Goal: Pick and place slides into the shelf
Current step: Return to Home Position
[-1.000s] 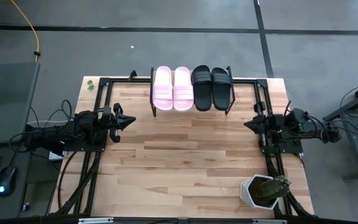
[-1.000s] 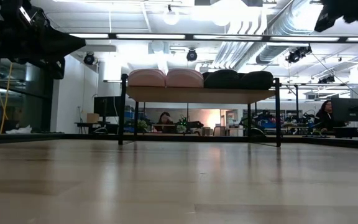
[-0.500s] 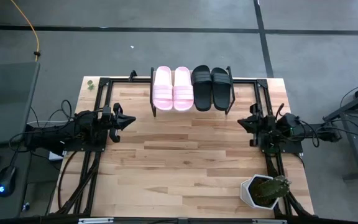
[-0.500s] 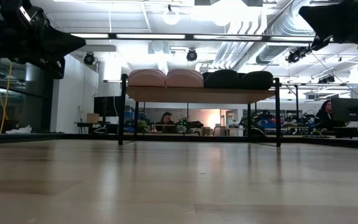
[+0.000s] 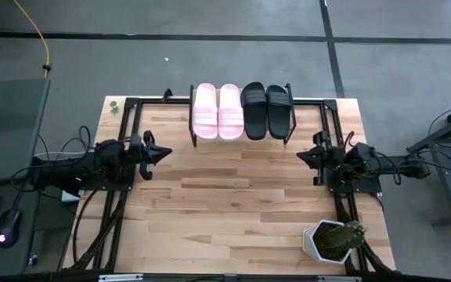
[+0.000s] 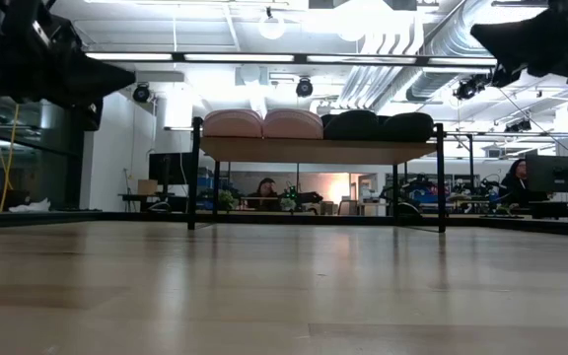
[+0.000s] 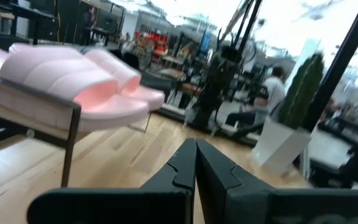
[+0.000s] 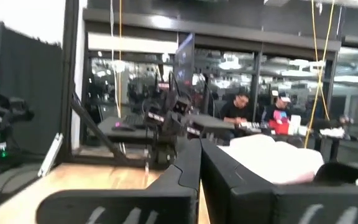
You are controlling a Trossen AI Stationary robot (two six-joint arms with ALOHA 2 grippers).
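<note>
Homing: right gripper (image 5: 302, 155) edges inward at table (image 5: 233, 211) right edge, left gripper (image 5: 165, 152) parked left edge | both jaws closed, empty | pink slides (image 5: 218, 111), black slides (image 5: 267, 110) on shelf (image 6: 314, 149), task looks done

Two pink slides (image 5: 206, 112) and two black slides (image 5: 254, 110), four in all, are counted on one shelf (image 6: 314, 150). Two robot arms, one left arm (image 5: 92, 166) and one right arm (image 5: 370, 162), are seen at one table (image 5: 233, 204), where one potted plant (image 5: 333, 240) is counted.
</note>
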